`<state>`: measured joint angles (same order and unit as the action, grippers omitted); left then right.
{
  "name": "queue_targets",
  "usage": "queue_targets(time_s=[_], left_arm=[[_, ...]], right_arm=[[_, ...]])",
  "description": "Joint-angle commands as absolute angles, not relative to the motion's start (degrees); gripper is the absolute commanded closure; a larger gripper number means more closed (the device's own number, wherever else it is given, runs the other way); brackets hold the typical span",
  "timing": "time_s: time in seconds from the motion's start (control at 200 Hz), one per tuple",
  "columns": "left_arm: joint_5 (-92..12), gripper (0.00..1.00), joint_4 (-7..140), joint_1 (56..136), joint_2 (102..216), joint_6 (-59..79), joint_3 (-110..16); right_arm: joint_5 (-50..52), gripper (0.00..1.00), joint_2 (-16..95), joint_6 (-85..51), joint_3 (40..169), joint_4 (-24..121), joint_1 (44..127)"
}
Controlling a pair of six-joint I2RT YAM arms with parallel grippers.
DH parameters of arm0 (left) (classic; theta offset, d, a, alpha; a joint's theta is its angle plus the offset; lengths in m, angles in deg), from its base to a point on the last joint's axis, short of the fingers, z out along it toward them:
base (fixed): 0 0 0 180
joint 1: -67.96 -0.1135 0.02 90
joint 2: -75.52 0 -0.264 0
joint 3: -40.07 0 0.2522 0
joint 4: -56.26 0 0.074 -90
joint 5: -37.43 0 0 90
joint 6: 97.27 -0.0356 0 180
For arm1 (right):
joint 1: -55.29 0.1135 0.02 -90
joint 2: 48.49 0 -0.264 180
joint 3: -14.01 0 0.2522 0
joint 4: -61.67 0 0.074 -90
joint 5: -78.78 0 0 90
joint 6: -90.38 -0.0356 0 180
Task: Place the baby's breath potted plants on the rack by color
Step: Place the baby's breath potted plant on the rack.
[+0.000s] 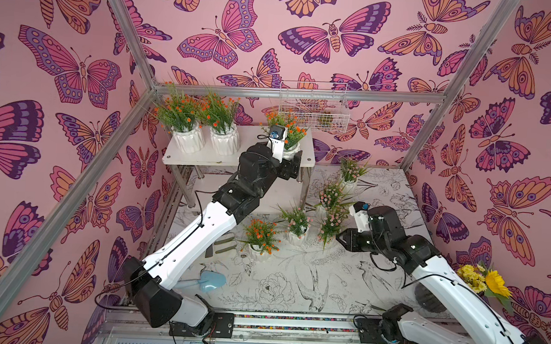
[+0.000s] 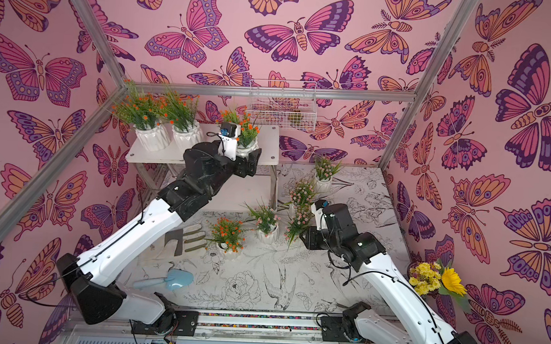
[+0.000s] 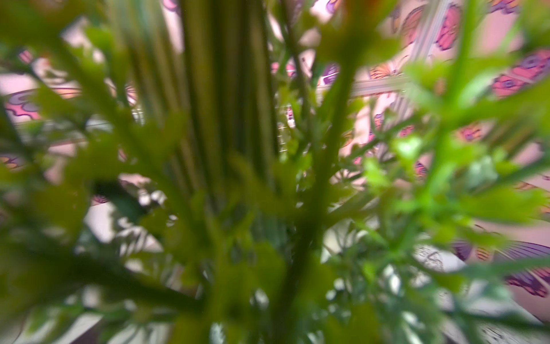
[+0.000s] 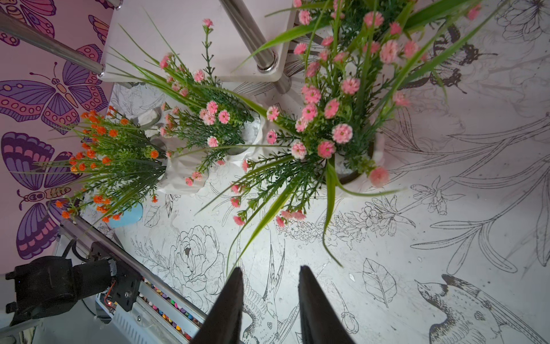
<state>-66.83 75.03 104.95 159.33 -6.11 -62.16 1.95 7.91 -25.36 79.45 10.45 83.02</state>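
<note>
Orange plant (image 1: 297, 133) pinched in your left claw (image 1: 290, 158) on the rack (image 1: 184, 157) top, an orange neighbour (image 1: 220, 118) just beside that claw, grouping colours; right claw (image 4: 270, 269) slightly spread, empty.

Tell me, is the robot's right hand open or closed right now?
Open. In the right wrist view the right hand has its two black fingers apart, bare table showing between them, nothing held.

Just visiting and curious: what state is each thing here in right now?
Rack: two orange plants upright on top tier.
Third orange plant: in left gripper, at top tier.
Fourth orange plant: upright on table.
Pink plants: all four on table, none racked.
Left gripper: shut on third orange plant.
Right gripper: open, empty.
</note>
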Motion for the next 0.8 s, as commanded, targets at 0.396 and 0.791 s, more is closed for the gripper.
queue_targets(time_s=[0.396,0.791], left_arm=[[-80.0,0.32,71.1,100.2,165.9,-2.1,-70.3],[-86.1,0.36,71.2,98.6,170.5,-0.6,-73.3]], right_arm=[[2.6,0.67,4.1,-26.7,78.9,8.2,82.6],[3.0,0.67,3.0,-27.3,77.8,8.7,82.6]])
